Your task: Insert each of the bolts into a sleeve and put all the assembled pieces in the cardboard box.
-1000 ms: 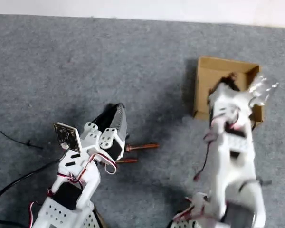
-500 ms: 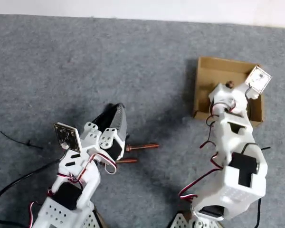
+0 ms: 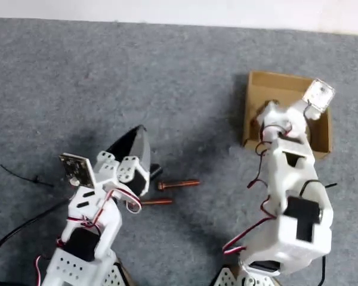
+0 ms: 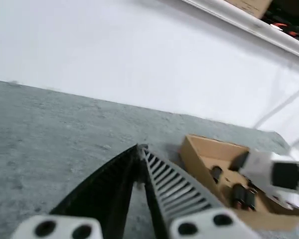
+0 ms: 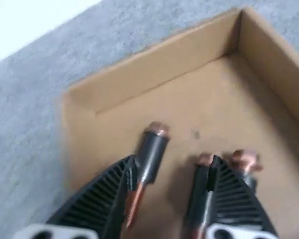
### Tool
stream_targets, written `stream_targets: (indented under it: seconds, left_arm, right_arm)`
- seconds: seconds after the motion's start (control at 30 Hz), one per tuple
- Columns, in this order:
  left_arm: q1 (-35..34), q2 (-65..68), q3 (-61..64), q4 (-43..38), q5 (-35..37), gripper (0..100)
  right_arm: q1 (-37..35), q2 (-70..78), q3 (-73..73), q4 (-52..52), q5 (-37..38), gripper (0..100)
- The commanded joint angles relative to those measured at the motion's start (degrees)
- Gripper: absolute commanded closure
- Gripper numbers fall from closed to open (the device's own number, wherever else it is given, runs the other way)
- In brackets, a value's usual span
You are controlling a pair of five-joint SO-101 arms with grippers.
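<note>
Right wrist view: right claw gapes empty over the cardboard box. Left claw is closed, seemingly empty. The bolts are probably stiff and slick: grip mid-shank.

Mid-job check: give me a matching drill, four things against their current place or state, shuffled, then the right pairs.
Things:
1. left pincer
2. right pincer
3. two bare bolts
4. cardboard box

States:
A. holds sleeved pieces
B. open, over the box
C. shut, nothing in it
D. lying on the grey mat between the arms

Pairs: 1-C, 2-B, 3-D, 4-A
</note>
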Motion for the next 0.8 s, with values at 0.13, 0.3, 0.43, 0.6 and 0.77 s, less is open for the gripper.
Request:
stream_targets:
  seconds: [0.13,0.3,0.43,0.6,0.77]
  left_arm:
    - [-8.84,-0.13,1.1,-3.78,-0.26,99]
    - [-13.76,-0.13,1.1,-4.57,-0.26,99]
    - [-15.34,-0.13,1.1,-4.57,-0.26,99]
    - [-16.84,-0.13,1.1,-4.57,-0.26,99]
    - [-16.84,-0.13,1.1,-4.57,-0.26,99]
  right_arm:
    - [-8.57,-12.79,-2.42,18.42,0.53,79.4]
    - [-16.4,-19.03,1.63,22.64,0.62,79.4]
    - [-23.16,-26.24,7.6,22.64,0.7,79.4]
    - [-31.34,-34.95,14.37,22.64,0.7,79.4]
    - [-40.4,-37.76,18.42,22.64,0.7,79.4]
